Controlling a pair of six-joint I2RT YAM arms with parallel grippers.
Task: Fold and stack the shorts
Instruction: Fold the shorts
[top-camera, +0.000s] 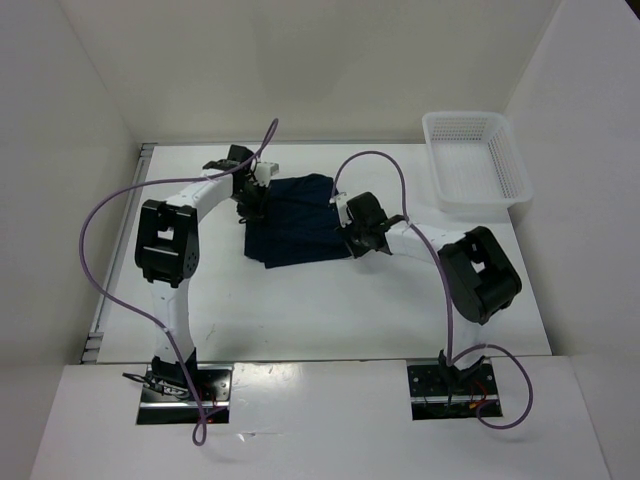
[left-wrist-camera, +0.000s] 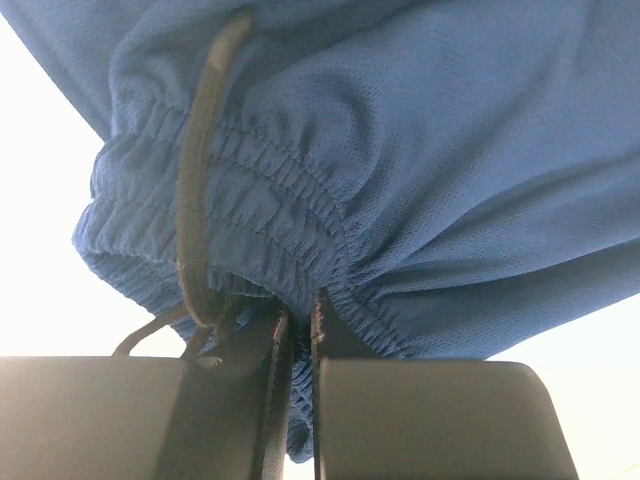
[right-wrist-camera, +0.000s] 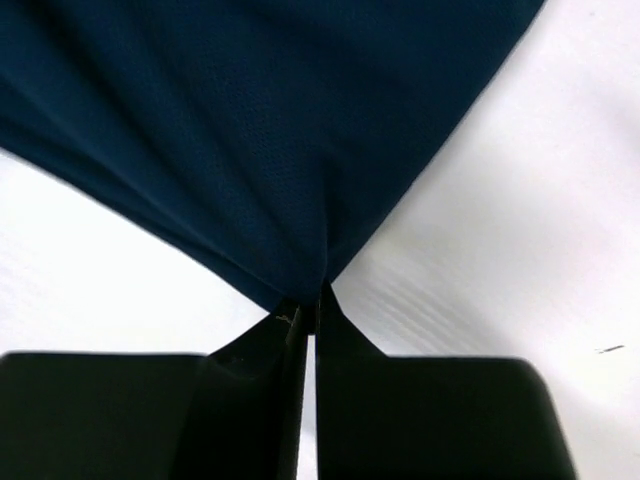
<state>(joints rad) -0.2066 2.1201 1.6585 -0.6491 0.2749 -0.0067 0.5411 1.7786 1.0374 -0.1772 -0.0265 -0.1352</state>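
The dark navy shorts (top-camera: 295, 222) lie spread on the white table between my two arms. My left gripper (top-camera: 250, 205) is at their left edge, shut on the gathered elastic waistband (left-wrist-camera: 300, 240) beside the drawstring (left-wrist-camera: 200, 180). My right gripper (top-camera: 352, 238) is at their right edge, shut on a corner of the fabric (right-wrist-camera: 300, 180), which pulls to a point between the fingers (right-wrist-camera: 340, 330). In the left wrist view my left gripper (left-wrist-camera: 300, 325) has cloth bunched in the narrow gap. My right gripper (right-wrist-camera: 310, 310) pinches the cloth tip just above the table.
A white mesh basket (top-camera: 478, 160) stands at the back right corner of the table (top-camera: 400, 310). White walls enclose the table on the left, back and right. Purple cables loop over both arms.
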